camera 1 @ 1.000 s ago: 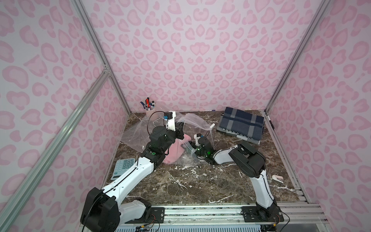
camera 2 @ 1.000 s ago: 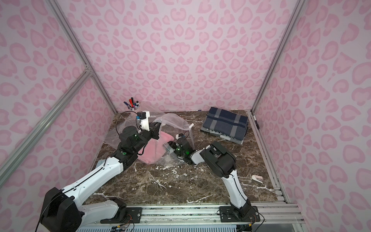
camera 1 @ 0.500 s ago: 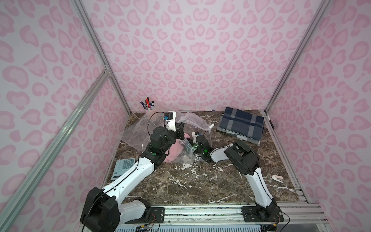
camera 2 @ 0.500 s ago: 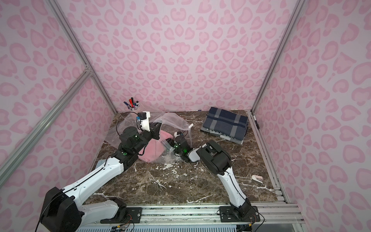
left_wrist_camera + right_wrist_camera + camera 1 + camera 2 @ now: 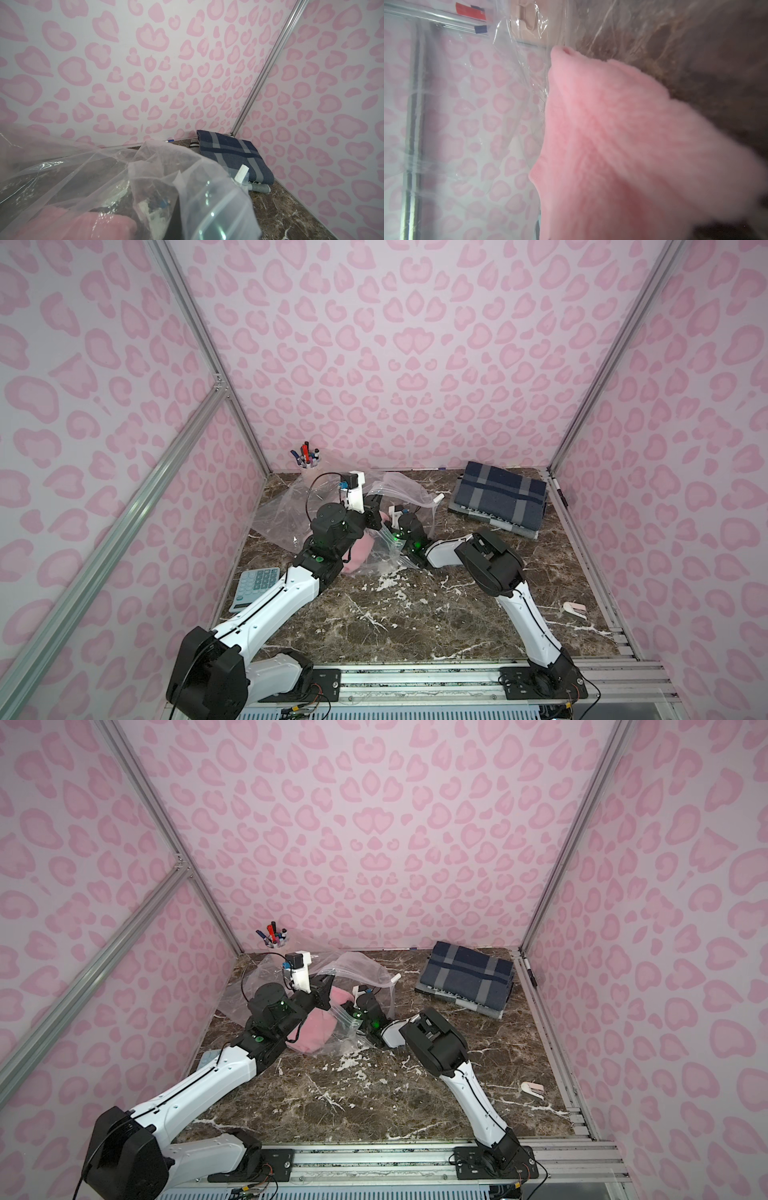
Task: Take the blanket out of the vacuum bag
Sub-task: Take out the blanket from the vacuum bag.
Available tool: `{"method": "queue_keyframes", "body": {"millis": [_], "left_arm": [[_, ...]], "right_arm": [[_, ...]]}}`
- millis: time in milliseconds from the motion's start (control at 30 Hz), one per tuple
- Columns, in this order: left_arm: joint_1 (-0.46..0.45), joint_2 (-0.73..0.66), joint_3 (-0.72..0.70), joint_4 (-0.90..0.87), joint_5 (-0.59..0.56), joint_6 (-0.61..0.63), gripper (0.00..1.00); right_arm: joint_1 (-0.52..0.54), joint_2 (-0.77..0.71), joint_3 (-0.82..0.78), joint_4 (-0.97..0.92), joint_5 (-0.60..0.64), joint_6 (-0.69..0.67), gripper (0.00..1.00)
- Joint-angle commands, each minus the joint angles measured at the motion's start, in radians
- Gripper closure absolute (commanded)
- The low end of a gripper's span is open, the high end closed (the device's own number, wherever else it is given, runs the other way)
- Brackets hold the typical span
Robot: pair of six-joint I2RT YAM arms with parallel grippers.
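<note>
clear crinkly plastic vacuum bag lies back left on dark marble table, fluffy pink blanket inside; left gripper pinches lifted bag film; right gripper jaws pressed together in bag mouth against blanket, hold unclear

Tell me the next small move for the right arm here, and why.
Probably pull the right gripper back a little, out of the vacuum bag. It looks shut on the pink blanket inside, and the left gripper holds the plastic raised, so the mouth seems open enough for the blanket to slide.
</note>
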Motion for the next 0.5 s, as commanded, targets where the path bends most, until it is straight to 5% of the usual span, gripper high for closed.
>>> {"method": "queue_keyframes", "body": {"millis": [0, 467], "left_arm": [[0.000, -0.008, 0.002, 0.041, -0.005, 0.018, 0.96], [0.001, 0.071, -0.005, 0.078, -0.091, 0.064, 0.96]], "right_arm": [[-0.003, -0.043, -0.017, -0.046, -0.012, -0.083, 1.00], [0.007, -0.408, -0.311, -0.118, 0.007, -0.222, 1.00]]}}
